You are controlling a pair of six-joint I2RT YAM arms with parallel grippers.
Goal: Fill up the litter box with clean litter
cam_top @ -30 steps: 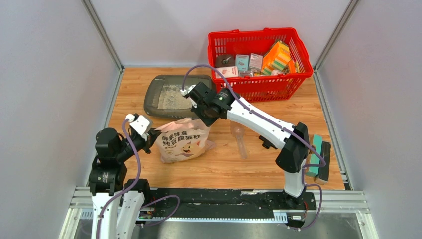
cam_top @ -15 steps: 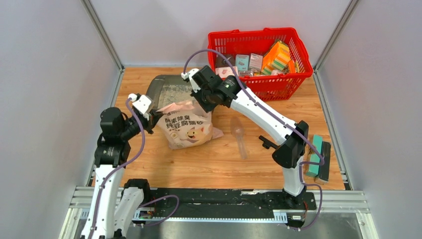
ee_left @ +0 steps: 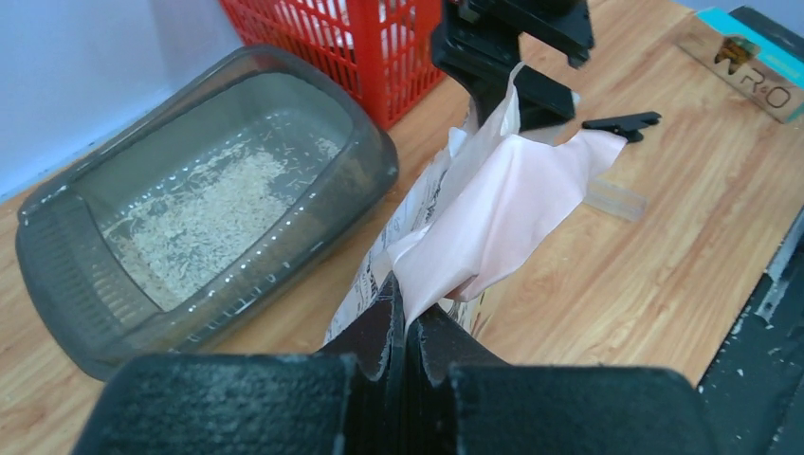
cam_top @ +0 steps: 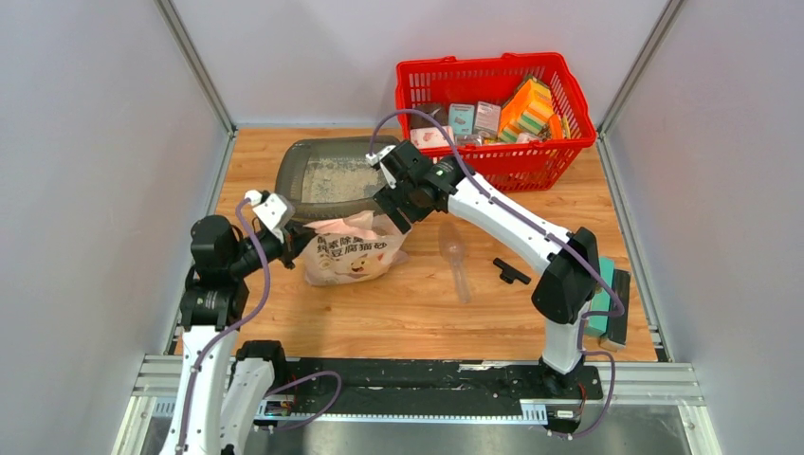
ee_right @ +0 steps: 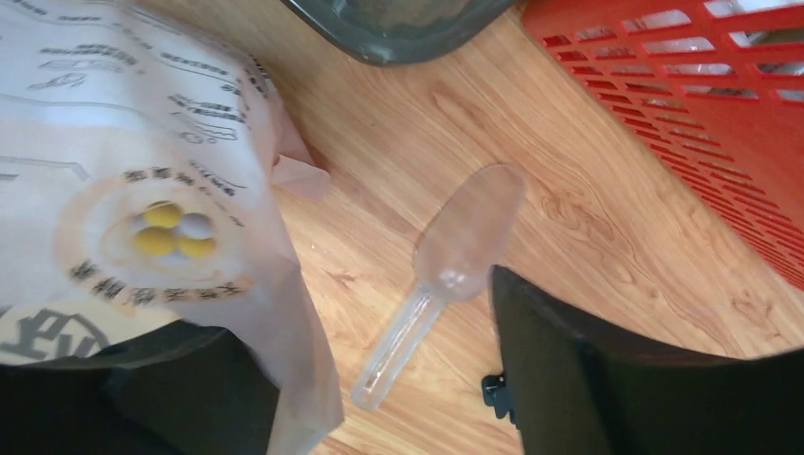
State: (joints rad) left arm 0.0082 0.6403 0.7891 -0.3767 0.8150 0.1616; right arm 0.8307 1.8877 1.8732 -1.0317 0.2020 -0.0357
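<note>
Left gripper (ee_left: 406, 322) clenches an upper corner of the bag of clean litter (cam_top: 351, 254), which stands mid-bench (cam_top: 427, 322), just in front of the litter box (cam_top: 287, 185) at the far-left corner. A thin layer of granules (ee_left: 204, 213) covers the box floor. Right gripper (cam_top: 398, 216) hangs released at the bag's top edge, with a clear scoop (cam_top: 455, 258) lying beside the bag.

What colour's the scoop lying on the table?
Clear, translucent scoop, no pattern; right wrist view shows it best.

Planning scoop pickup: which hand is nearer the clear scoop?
Right. The right hand is at the bag's top, just left of the scoop; the left hand pinches the bag's opposite side, farther away.
</note>
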